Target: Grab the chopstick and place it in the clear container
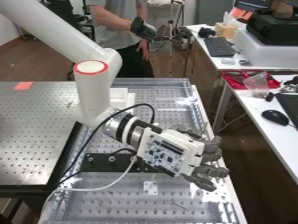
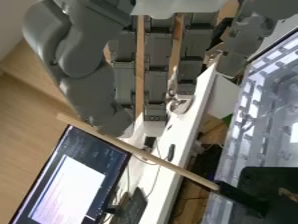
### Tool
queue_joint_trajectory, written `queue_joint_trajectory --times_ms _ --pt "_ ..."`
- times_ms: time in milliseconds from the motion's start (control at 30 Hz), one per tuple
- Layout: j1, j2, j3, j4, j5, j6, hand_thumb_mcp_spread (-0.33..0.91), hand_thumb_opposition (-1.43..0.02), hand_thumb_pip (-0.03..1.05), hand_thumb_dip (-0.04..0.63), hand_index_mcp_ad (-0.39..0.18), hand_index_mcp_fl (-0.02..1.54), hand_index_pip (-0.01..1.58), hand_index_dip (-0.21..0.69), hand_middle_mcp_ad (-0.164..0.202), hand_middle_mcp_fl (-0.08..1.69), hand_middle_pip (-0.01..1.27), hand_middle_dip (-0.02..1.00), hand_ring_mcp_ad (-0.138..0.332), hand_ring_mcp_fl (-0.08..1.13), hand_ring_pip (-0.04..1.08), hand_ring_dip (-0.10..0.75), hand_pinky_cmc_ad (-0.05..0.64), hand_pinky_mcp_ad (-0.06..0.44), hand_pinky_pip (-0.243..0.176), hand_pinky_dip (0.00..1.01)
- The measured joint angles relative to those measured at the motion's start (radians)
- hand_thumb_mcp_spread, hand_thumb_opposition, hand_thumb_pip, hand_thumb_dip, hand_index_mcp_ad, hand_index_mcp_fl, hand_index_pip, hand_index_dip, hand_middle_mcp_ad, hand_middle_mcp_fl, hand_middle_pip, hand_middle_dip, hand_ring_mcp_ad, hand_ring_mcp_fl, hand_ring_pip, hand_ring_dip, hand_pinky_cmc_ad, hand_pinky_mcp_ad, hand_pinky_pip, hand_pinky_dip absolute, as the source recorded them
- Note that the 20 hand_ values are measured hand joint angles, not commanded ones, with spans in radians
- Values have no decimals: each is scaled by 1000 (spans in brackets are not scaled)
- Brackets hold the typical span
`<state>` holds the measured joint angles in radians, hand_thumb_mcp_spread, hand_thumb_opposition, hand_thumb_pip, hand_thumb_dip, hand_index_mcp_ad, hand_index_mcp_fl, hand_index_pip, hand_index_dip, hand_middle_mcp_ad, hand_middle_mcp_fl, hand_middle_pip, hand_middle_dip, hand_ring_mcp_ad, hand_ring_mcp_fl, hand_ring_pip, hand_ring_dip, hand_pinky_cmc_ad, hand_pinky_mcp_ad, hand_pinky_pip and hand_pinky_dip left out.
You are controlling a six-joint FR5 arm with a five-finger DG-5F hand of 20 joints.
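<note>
The robot hand (image 2: pixel 86 62) is held nearly level with fingers straight and apart, the chopstick (image 2: pixel 163 163) is slanting beside its thumb tip, contact unclear, and careful grasping is calling for thumb and fingers squared across the shaft, the clear-walled container (image 2: pixel 245 122) lying beyond.

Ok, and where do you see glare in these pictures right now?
High view: pale reflections streak the perforated bench top, beyond the arm and close by the hand. Wrist view: bright glints dot the clear ridged surface, and the monitor glows strongly.
</note>
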<state>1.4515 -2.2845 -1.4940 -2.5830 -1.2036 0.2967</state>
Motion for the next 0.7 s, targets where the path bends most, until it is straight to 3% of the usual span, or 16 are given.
queue_joint_trajectory --times_ms 700 --pt "-4 17 -37 -1 4 9 487 -853 777 312 -119 572 885 -10 -10 656 456 602 52 375 75 393 340 257 3 176"
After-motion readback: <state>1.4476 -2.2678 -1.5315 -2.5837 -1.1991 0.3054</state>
